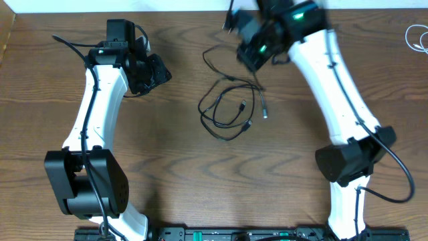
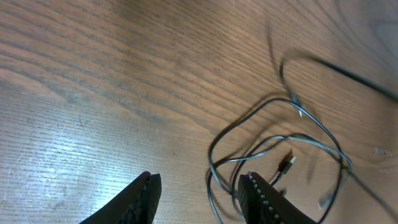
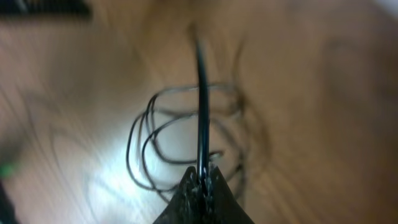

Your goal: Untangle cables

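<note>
The black cable (image 1: 227,107) lies in a loose coil of small loops at the table's centre, one plug end (image 1: 243,105) inside the coil, others at or beyond its right edge. My right gripper (image 1: 234,25) is raised at the far centre, shut on a strand of the black cable (image 3: 201,106), which runs taut from its tips (image 3: 203,175) over the coil (image 3: 180,143). My left gripper (image 1: 159,72) is open and empty, left of the coil. In the left wrist view its jaws (image 2: 199,190) sit beside the coil (image 2: 280,143) and a plug (image 2: 286,163). The white cable (image 1: 418,37) lies curled at the far right edge.
The brown wooden table (image 1: 174,161) carries both arm bases, near left (image 1: 83,181) and near right (image 1: 348,161). Thick black arm wires run along both arms. A dark rail (image 1: 221,234) lines the front edge.
</note>
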`<move>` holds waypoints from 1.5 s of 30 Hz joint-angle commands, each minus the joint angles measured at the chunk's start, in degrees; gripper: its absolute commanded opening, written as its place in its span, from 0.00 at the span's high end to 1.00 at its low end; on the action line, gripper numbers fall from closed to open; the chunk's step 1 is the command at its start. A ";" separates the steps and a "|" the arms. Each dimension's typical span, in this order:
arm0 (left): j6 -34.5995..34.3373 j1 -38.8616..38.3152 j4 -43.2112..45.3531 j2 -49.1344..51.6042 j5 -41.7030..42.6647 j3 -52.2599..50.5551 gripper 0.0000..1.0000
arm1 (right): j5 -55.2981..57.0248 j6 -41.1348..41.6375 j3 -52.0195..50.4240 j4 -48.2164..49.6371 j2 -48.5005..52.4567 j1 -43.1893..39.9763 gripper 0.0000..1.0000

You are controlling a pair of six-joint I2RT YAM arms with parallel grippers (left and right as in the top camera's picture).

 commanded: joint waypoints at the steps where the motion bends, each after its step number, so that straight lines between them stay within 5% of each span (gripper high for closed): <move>1: 0.11 -0.09 -0.22 0.00 -0.52 0.42 0.55 | -0.09 6.71 11.19 -1.84 -0.57 -2.16 0.99; 12: 0.33 -1.75 -0.22 0.00 -0.50 0.42 0.55 | -0.61 20.83 33.90 -0.70 -0.57 -6.78 0.99; 28: 0.35 -14.62 2.86 0.00 -0.55 0.42 0.47 | 5.07 24.30 41.20 10.49 -5.20 -9.70 0.99; 38: 0.33 -17.35 5.64 0.24 -0.55 0.42 0.44 | 2.75 29.66 41.18 -3.67 -7.45 -14.97 0.99; 45: 0.33 -17.42 5.92 0.66 -0.57 -0.26 0.44 | 12.41 29.59 40.39 -8.24 -7.43 -18.60 0.99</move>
